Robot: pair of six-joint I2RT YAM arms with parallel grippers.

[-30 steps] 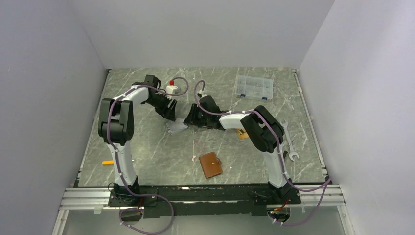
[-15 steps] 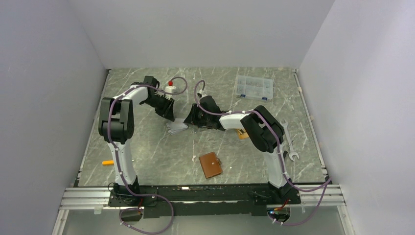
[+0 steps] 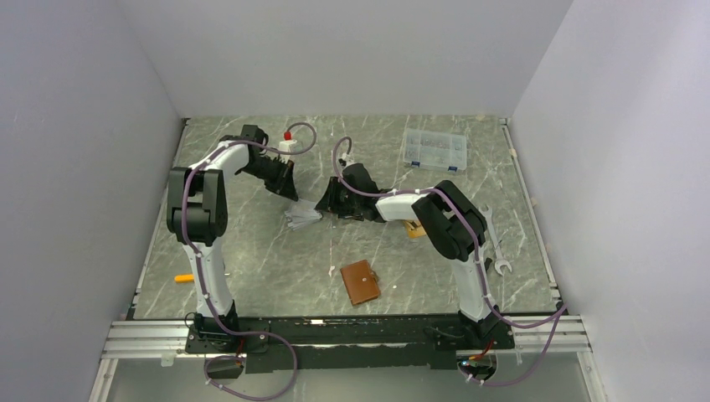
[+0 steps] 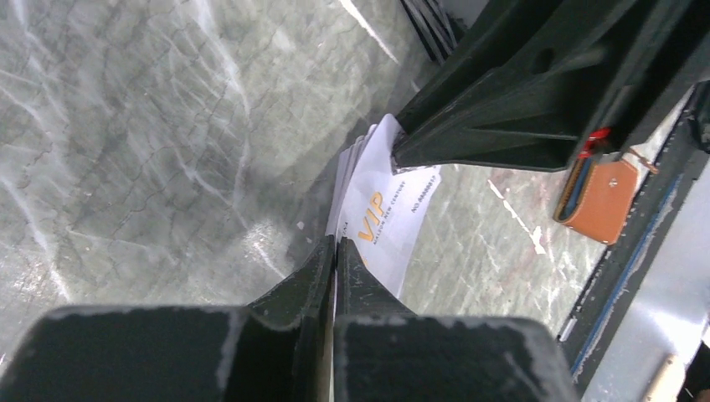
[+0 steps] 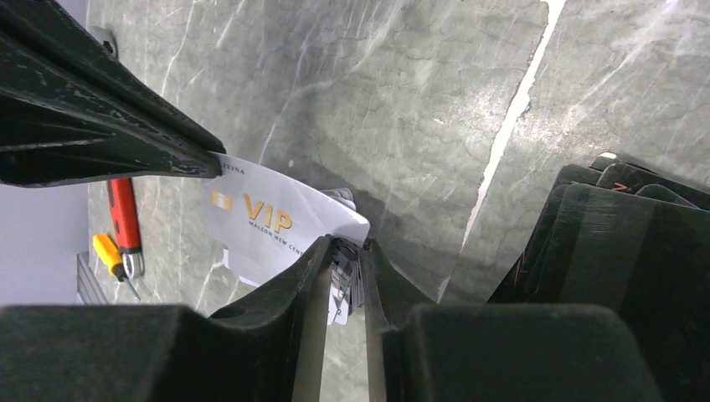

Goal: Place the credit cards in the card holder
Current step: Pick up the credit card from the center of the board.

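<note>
A fanned pile of silver-grey credit cards [image 3: 303,218] lies mid-table between both grippers. My left gripper [image 3: 290,193] [image 4: 336,243] is shut on the near edge of the top silver card [image 4: 385,209], printed "VIP". My right gripper [image 3: 321,206] [image 5: 345,245] is shut on the other end of the silver pile [image 5: 268,222], several card edges pinched between its fingertips. Black cards [image 5: 603,234] lie just right of it. An orange-gold pile [image 3: 413,229] peeks out from under the right arm. The tan card holder [image 3: 360,281] [image 4: 599,197] lies closed near the front.
A clear compartment box [image 3: 434,151] stands at the back right. A wrench [image 3: 496,244] lies right of the right arm. A red-capped white fitting sits on the left wrist. A small orange tool [image 3: 183,277] lies front left, and a red-handled tool [image 5: 126,216] beside it.
My left gripper has closed from open onto the edge of the top silver card and shifted slightly back. The right gripper stays on the pile.
</note>
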